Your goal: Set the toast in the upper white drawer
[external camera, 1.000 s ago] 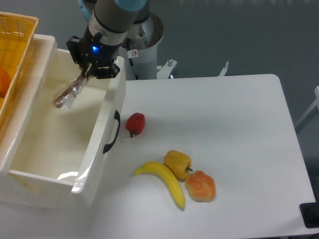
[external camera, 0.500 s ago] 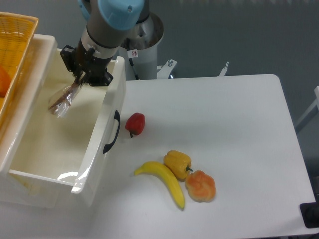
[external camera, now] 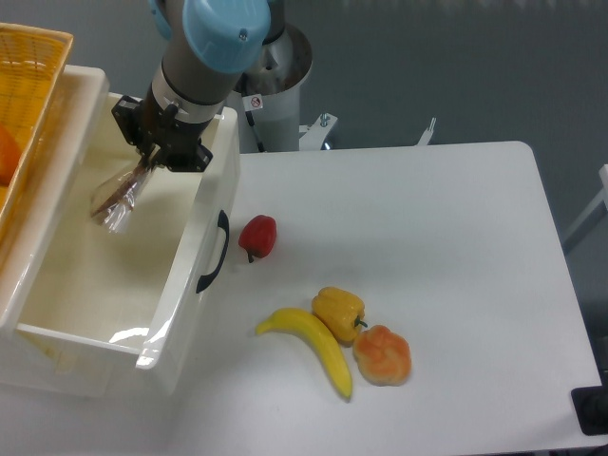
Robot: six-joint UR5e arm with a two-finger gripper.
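Observation:
The toast [external camera: 116,198], a brown slice in clear shiny plastic, hangs tilted from my gripper [external camera: 144,165], which is shut on its upper end. Both are inside the open top of the upper white drawer [external camera: 180,285], near its back right part, with the toast above the drawer floor. The drawer has high glossy walls and a black curved handle [external camera: 214,252] on its front. My fingertips are partly hidden by the gripper body.
A yellow wicker basket [external camera: 24,104] with an orange item stands left of the drawer. On the white table lie a red pepper [external camera: 257,236], a banana [external camera: 313,348], a yellow pepper [external camera: 339,312] and an orange bun-like item [external camera: 382,354].
My gripper has moved left and slightly down with the toast, going deeper over the drawer's inside. The items on the table have not moved.

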